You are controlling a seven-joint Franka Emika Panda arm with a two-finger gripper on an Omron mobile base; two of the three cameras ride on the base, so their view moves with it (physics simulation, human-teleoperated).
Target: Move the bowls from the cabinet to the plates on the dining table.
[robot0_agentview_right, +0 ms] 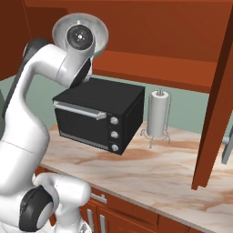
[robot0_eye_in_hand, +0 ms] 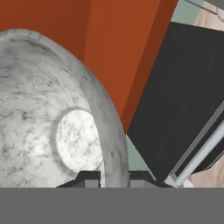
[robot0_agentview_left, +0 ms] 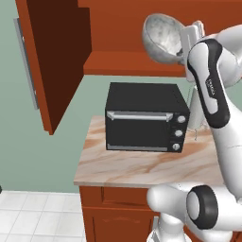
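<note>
So the big thing overhead is the cabinet, reddish-brown, with its left door swung open toward us and another door hanging open on the right. Under it sits the short counter with the black oven on it, and a paper towel roll standing just right of the oven.

Now the bit that matters: the marble bowl is up in the air, level with the cabinet's bottom shelf edge and above the oven's right side. It's tipped on its side, open face pointing right and toward the near side, so its axis lies roughly sideways, not upright. The gripper has it by the rim, one finger inside and one outside, jaws narrow, pinching the wall. The bowl sits off to the left in the hand view.

My guess: whatever comes next, the wrist needs to roll the bowl back level before setting it down, and neither plates nor dining table are visible from here.
</note>
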